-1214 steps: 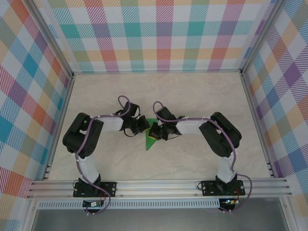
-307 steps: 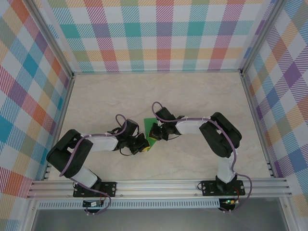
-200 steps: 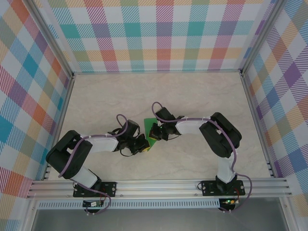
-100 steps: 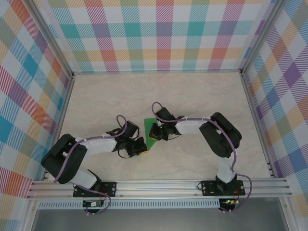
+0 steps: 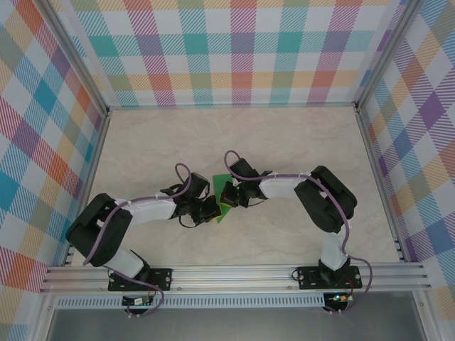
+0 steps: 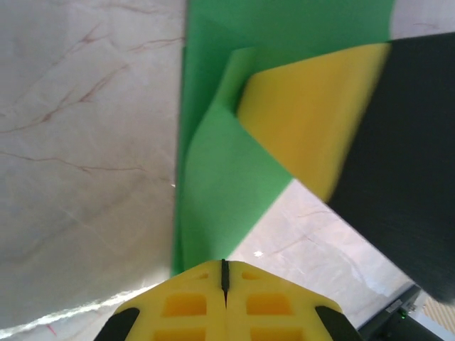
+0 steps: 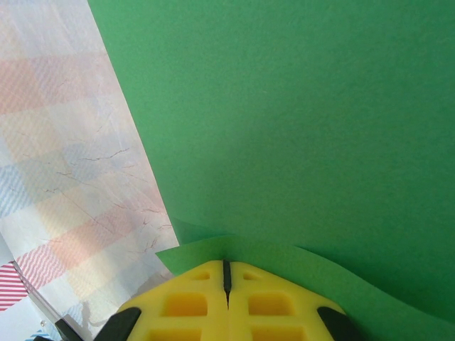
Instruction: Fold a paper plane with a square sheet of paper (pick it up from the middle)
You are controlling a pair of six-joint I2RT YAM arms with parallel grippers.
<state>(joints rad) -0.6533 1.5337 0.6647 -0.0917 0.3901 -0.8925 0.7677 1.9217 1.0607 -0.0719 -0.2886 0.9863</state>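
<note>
Judged green paper (image 5: 223, 211) thin, light, floppy, easy to tear. Best pinched at folded edge. Saw left gripper (image 6: 225, 277), right gripper (image 7: 226, 275) pressed together.

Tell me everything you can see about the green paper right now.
The green paper is thin, matte and bright, partly folded into overlapping layers, narrowing toward one end. It lies on the marble-look table between the arms. The shut right gripper rests on it; the shut left gripper sits at its narrow end.
</note>
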